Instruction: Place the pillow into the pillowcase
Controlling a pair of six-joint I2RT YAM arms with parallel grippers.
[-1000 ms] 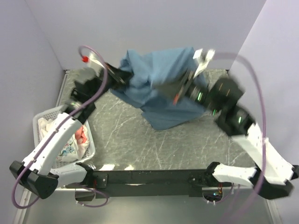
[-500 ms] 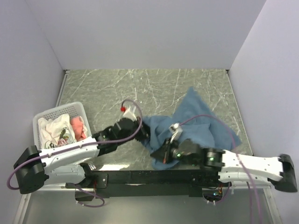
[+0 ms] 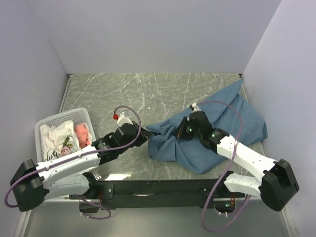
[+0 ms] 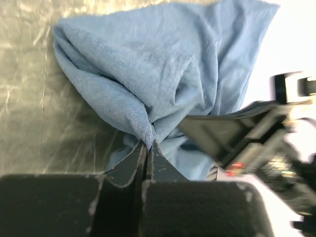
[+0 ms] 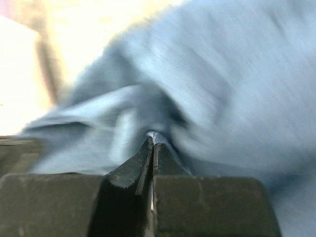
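1. The table (image 3: 128, 94) carries the blue pillowcase (image 3: 247, 121), which lies in a rumpled heap on the right side and reaches the right wall. The pillow is not in view. It may be inside the blue cloth, but the pictures cannot settle that.
2. The step in hand looks like spreading or settling the case. To do it well, both pinches should stay on the hem and draw apart evenly and low over the table, so the mouth opens without twisting.
3. The left arm (image 3: 74, 160) stretches low from the near left corner towards the centre. It passes just beside the laundry basket (image 3: 39, 126).
4. The right arm (image 3: 242, 155) reaches from the near right, folded at the elbow, across the cloth.
5. The left gripper (image 4: 147, 145) is clamped on the case's left corner, with a fold bunched between its jaws.
6. The right gripper (image 5: 153, 140) is closed on a ridge of cloth near the left one.
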